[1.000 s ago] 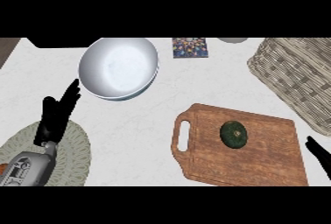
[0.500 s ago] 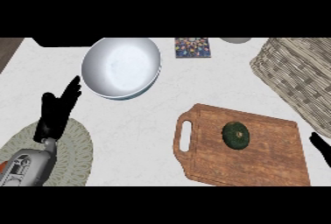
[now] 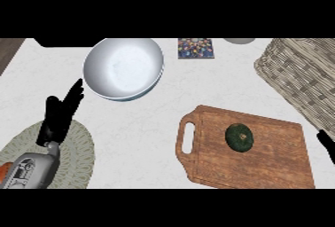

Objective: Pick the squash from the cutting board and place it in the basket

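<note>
A dark green round squash (image 3: 239, 137) lies in the middle of the wooden cutting board (image 3: 274, 166) at the lower right. The wicker basket (image 3: 304, 75) stands at the upper right, behind the board. My left hand (image 3: 57, 117) rests open at the left, fingers pointing up, far from the squash. Only the black fingertips of my right hand (image 3: 326, 145) show at the right edge, beside the board's right side; the rest of it is out of view.
A large white bowl (image 3: 123, 67) sits at the upper left of the pale counter. A round woven placemat (image 3: 77, 153) lies under my left forearm. A small patterned box (image 3: 196, 48) and a pale round object (image 3: 239, 41) stand at the back.
The view has shifted slightly; my right hand's fingertips sit a little higher at the right edge. The squash and left hand have not moved.
</note>
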You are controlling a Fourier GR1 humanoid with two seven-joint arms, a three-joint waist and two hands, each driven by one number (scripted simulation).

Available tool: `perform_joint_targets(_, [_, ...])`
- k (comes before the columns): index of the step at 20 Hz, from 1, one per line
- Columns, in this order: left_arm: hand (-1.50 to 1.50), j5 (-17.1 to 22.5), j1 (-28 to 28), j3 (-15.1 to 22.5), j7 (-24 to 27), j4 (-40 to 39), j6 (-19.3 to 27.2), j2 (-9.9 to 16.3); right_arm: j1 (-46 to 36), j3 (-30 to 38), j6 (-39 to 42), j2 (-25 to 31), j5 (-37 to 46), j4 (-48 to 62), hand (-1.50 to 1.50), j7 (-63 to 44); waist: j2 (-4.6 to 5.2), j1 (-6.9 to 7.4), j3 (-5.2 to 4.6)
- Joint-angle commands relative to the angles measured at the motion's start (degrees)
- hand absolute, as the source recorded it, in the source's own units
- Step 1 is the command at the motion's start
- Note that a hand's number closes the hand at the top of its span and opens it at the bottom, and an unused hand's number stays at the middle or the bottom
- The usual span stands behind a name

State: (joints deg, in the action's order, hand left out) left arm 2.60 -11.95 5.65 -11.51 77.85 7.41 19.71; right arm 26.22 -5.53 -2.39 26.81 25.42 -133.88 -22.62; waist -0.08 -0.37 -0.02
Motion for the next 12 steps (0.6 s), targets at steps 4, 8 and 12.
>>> perform_joint_targets(4, [0.00, -2.7, -3.4, -1.0, -1.3, -2.2, -0.3, -3.4, -5.0, -3.3, -0.3, -6.3, 8.1, 6.7, -1.50, 2.2, 0.07, 0.07, 0.02])
perform_joint_targets(8, [0.00, 0.0, -0.9, -3.6, -7.4, 6.0, -5.1, 1.3, -9.6, -7.0, 1.5, -8.6, 12.1, 7.9, -1.50, -2.4, 0.00, 0.59, 0.03])
perform_joint_targets(12, [0.00, -4.1, 2.2, -3.0, -1.3, 3.3, -2.3, -3.6, -11.4, -6.8, 0.2, -11.6, 15.1, 12.8, -1.50, 1.0, 0.04, 0.34, 0.02])
